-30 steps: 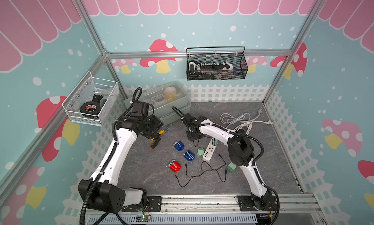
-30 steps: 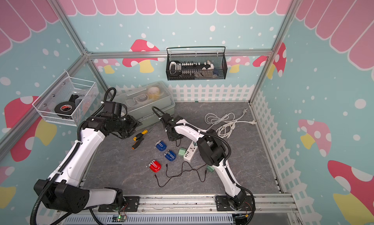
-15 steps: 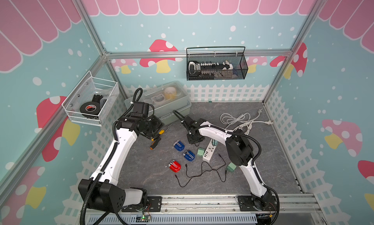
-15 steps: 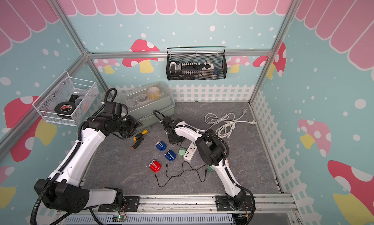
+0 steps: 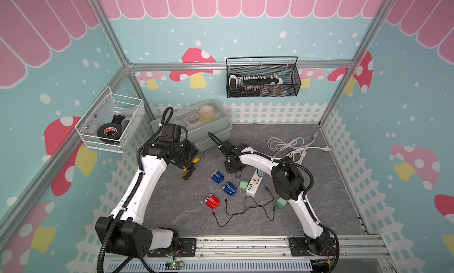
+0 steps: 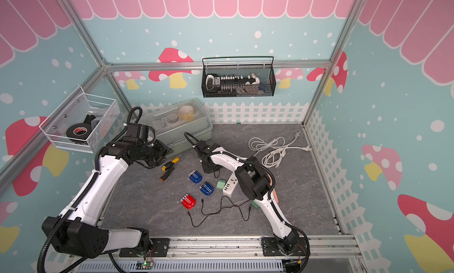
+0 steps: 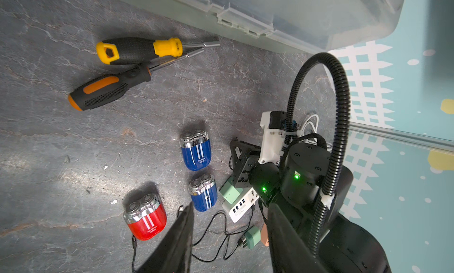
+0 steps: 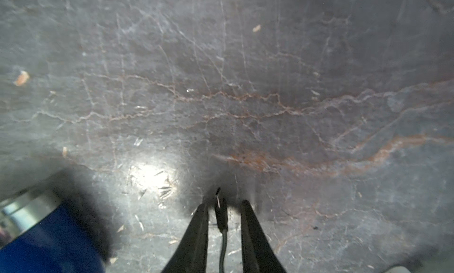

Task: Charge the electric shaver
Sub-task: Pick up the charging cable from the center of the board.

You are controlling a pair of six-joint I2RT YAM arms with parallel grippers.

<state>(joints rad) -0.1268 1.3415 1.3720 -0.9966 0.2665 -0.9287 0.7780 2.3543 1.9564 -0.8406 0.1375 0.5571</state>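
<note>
Right gripper (image 5: 232, 170) has dropped toward the table (image 5: 331, 198) and narrowed its jaws around a black cable plug (image 8: 221, 219).
Its fingers (image 8: 200, 225) flank the plug with slim gaps either side, not yet pinching it. The nearest blue shaver (image 5: 217, 177) lies just beside this gripper; a second blue shaver (image 5: 229, 188) and the red shaver (image 5: 212, 202) lie farther toward the robot's base. Left gripper (image 7: 230, 206) hovers open, holding nothing, near the screwdrivers (image 5: 190, 165), well apart from the plug.
</note>
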